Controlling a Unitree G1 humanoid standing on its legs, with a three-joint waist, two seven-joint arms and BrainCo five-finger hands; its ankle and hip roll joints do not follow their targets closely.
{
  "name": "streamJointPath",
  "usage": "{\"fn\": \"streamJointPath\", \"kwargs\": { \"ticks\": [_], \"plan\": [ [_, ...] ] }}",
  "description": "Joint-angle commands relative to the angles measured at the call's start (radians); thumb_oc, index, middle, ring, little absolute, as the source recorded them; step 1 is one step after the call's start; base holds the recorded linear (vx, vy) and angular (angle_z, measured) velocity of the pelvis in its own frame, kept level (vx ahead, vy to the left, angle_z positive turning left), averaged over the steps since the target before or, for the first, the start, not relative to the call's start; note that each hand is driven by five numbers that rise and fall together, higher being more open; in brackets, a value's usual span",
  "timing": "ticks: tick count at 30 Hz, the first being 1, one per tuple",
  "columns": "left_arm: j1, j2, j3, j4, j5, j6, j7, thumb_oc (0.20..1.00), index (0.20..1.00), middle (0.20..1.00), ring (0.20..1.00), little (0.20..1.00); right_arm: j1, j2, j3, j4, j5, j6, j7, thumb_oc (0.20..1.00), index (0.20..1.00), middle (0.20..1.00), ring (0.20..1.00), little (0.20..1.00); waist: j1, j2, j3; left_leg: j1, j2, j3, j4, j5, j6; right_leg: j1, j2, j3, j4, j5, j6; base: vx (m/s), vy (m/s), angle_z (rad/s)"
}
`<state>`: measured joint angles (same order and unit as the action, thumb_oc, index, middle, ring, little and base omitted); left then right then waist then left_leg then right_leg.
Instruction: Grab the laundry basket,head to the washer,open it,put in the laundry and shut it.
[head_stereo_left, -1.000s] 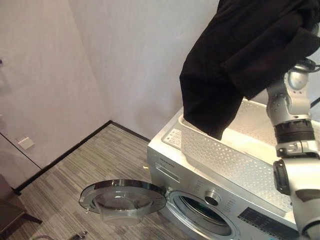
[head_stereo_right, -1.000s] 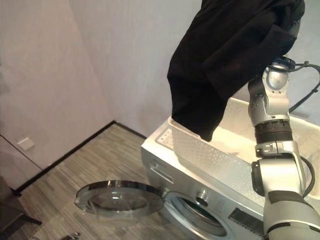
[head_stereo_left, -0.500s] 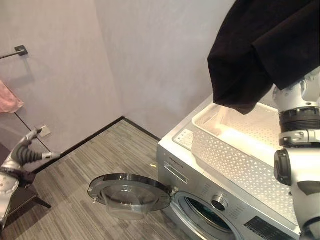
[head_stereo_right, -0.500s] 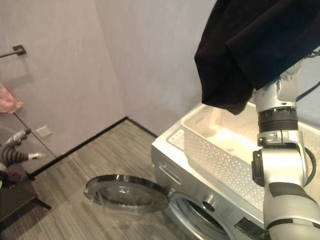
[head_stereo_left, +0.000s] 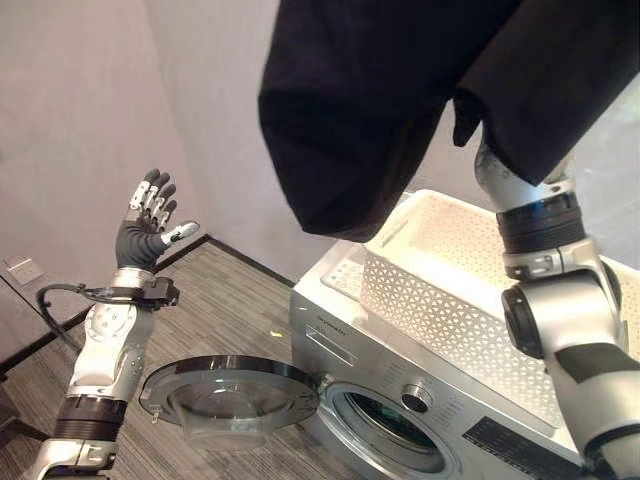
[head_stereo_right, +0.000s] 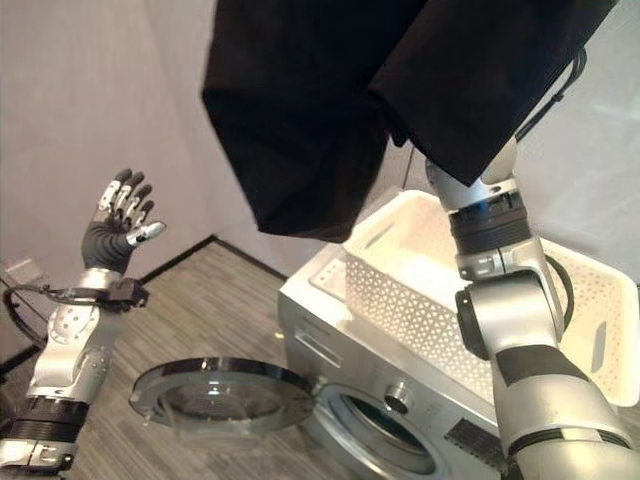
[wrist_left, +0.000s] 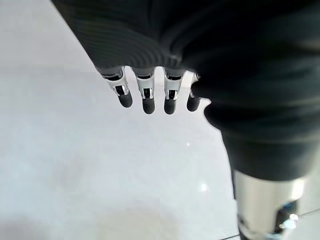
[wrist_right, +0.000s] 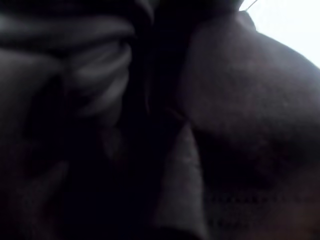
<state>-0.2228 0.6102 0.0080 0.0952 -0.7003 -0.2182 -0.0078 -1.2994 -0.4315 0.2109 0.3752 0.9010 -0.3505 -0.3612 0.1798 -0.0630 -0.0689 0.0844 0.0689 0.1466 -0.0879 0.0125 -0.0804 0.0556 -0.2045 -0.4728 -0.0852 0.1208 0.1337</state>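
Left hand (head_stereo_left: 148, 225) raised at the left, fingers (wrist_left: 146, 97) straight and spread, thumb out to the side, nothing in it. Pale wall behind that hand; grey wood-look floor (head_stereo_left: 235, 300) below it.

Round washer door (head_stereo_left: 228, 385) low and just right of the left forearm, swung fully open and lying nearly flat, glass bowl hanging beneath. Dark drum opening (head_stereo_left: 388, 432) next to the door's hinge side, in the silver front of the washer (head_stereo_left: 330, 335). Control knob (head_stereo_left: 417, 397) just above the opening.

White perforated laundry basket (head_stereo_left: 440, 300) sitting on top of the washer, further right of the left hand and below the right arm, no laundry visible inside it.

Black garment (head_stereo_left: 400, 90) hanging high across the top, well above the basket, draped over the raised right arm so that the right hand is wrapped inside the cloth. Lowest fold of the garment dangling between the left hand and the basket, touching neither. Dark folds of cloth (wrist_right: 150, 125) pressed close in the right wrist view; right hand's fingers hidden, so cannot tell how far closed.
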Motion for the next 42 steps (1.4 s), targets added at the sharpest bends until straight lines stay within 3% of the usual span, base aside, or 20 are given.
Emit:
{"fn": "streamJointPath", "kwargs": {
  "ticks": [1, 11, 23, 33, 42],
  "plan": [
    [-0.047, 0.038, -0.039, -0.075, -0.02, -0.078, 0.006, 1.0, 1.0, 1.0, 1.0, 1.0, -0.14, 0.015, 0.05, 0.032, 0.046, -0.049, 0.022, 0.2, 0.2, 0.2, 0.2, 0.2, 0.004, -0.045, -0.073, -0.053, 0.032, -0.01, 0.001, 0.026, -0.029, 0.015, -0.108, 0.046, -0.002, 0.052, 0.085, 0.02, 0.007, -0.1],
    [-0.096, -0.05, -0.117, -0.118, -0.115, -0.07, 0.008, 1.0, 1.0, 1.0, 1.0, 1.0, -0.169, 0.069, 0.096, 0.046, 0.075, -0.046, 0.027, 0.2, 0.2, 0.2, 0.2, 0.2, -0.011, -0.049, -0.074, -0.048, 0.036, -0.007, 0.001, 0.023, -0.027, 0.015, -0.099, 0.056, -0.002, 0.048, 0.078, 0.0, -0.001, -0.01],
    [-0.303, -0.142, -0.308, -0.131, -0.164, -0.077, 0.055, 1.0, 1.0, 1.0, 1.0, 1.0, -0.228, 0.141, 0.134, 0.168, 0.074, -0.037, 0.004, 0.2, 0.2, 0.2, 0.2, 0.2, -0.026, -0.045, -0.077, -0.056, 0.043, -0.008, 0.001, 0.03, -0.029, 0.006, -0.087, 0.059, -0.002, 0.043, 0.075, 0.0, 0.0, 0.0],
    [-0.431, -0.158, -0.404, -0.128, -0.194, -0.087, 0.062, 1.0, 1.0, 1.0, 1.0, 1.0, -0.278, 0.119, 0.169, 0.245, 0.029, -0.034, -0.018, 0.2, 0.2, 0.2, 0.2, 0.2, -0.033, -0.046, -0.067, -0.072, 0.045, -0.003, 0.001, 0.033, -0.027, -0.02, -0.083, 0.073, -0.002, 0.045, 0.079, 0.0, 0.0, 0.0],
    [-0.291, -0.131, -0.364, -0.162, -0.194, -0.083, 0.029, 1.0, 1.0, 1.0, 1.0, 1.0, -0.374, 0.056, 0.191, 0.292, 0.048, -0.07, -0.03, 0.2, 0.2, 0.2, 0.2, 0.2, -0.028, -0.062, -0.07, -0.078, 0.041, 0.007, 0.001, 0.029, -0.025, -0.04, -0.079, 0.09, -0.002, 0.052, 0.082, 0.02, 0.013, -0.07]
  ]
}}
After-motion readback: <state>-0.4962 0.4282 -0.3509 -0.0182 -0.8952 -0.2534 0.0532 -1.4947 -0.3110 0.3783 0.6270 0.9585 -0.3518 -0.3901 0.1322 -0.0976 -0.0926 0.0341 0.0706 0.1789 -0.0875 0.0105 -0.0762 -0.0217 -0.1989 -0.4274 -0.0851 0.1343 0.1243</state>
